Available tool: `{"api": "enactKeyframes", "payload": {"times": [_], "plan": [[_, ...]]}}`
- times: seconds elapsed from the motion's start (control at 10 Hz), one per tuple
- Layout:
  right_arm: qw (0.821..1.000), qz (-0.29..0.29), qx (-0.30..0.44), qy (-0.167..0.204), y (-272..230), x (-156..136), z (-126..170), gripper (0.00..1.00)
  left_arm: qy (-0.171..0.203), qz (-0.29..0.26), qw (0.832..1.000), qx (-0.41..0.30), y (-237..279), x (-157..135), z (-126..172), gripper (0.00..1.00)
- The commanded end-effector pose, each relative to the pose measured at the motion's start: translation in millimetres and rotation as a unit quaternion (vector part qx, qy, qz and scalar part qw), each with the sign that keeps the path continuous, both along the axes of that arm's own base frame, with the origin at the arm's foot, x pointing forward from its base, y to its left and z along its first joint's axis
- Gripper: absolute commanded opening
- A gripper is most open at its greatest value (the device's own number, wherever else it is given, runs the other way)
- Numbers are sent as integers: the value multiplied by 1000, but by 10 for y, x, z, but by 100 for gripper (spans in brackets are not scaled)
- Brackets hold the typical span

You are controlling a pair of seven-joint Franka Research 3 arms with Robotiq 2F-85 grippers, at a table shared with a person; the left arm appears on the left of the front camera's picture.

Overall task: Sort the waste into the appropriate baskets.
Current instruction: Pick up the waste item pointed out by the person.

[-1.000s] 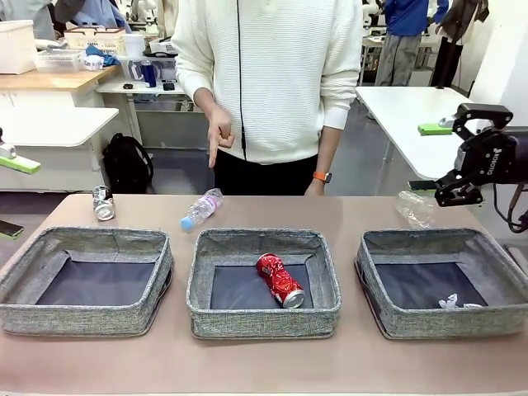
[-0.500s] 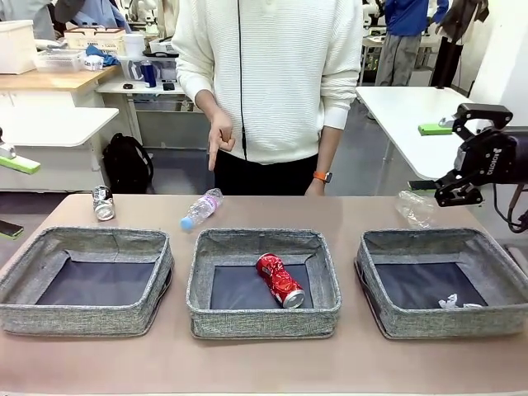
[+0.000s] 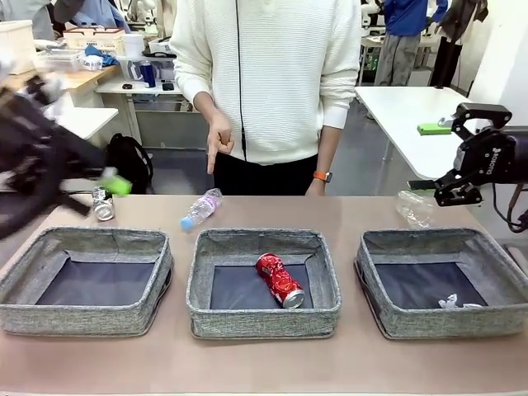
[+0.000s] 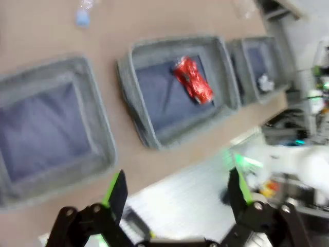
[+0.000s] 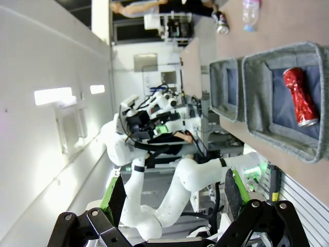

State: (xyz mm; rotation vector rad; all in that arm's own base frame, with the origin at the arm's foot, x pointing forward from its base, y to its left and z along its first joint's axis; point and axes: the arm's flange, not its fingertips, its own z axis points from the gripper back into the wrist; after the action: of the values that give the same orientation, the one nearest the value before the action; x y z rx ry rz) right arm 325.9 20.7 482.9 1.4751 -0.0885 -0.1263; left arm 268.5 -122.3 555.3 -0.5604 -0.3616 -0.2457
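Note:
Three grey baskets stand in a row: left, middle, right. A red can lies in the middle basket and a small white scrap in the right one. On the table behind them lie a silver-and-black can, a pink-label bottle and a clear bottle. My left gripper is a motion blur above the silver-and-black can; in the left wrist view it is open and empty. My right gripper hangs open above the clear bottle, empty in the right wrist view.
A person stands at the far side, one hand pointing down toward the pink-label bottle. The left wrist view looks down on the red can in its basket. A strip of bare table runs along the near edge.
My left arm has swung in fast from the left edge toward the silver-and-black can and is blurred. The right arm, the waste and the baskets have not moved.

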Motion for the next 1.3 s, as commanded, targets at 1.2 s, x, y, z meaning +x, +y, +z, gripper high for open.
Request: {"api": "enactKeyframes", "payload": {"times": [1.2], "plan": [[1000,-1,9,0,2,4,32,100,-29,-228,957,178,-974,2524,-818,100]]}}
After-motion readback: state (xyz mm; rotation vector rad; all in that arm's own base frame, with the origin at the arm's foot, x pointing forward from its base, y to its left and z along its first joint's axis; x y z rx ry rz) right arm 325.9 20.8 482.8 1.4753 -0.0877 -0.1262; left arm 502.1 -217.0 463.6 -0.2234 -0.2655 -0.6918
